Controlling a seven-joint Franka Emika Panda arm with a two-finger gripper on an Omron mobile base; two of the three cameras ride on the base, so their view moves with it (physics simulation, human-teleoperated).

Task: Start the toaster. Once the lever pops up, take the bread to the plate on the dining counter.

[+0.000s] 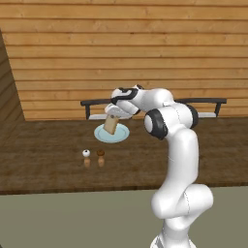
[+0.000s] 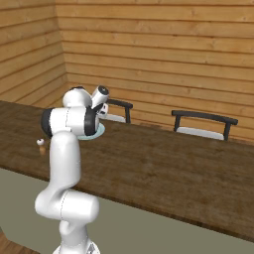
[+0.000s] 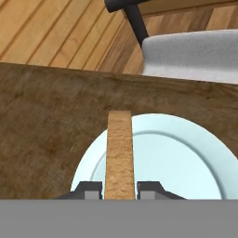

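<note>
The bread [image 3: 119, 153] is held edge-on in the hand view, its thin crust side facing the camera and its long axis running straight away from the tool [image 3: 120, 190]. In the left base view it [image 1: 111, 124] hangs tilted, its lower corner pointing down toward the plate [image 1: 119, 136]; whether that corner touches the plate cannot be told. The plate [image 3: 186, 158] lies directly beneath the slice, its pale blue-green face spreading to both sides of it.

The tool is partly closed, its two fingers [image 3: 88, 189] pressed against the flat faces of the bread at the near end, so the slice juts out from between them.

The plate sits on the dark wood surface [image 1: 48, 160], toward its far edge, with bare surface all around it. Two small shakers [image 1: 93, 157] stand well apart from the plate, nearer the robot. Beyond the far edge stand dark-backed chairs [image 2: 204, 124] with pale seats, then a wooden plank wall [image 1: 121, 43].
</note>
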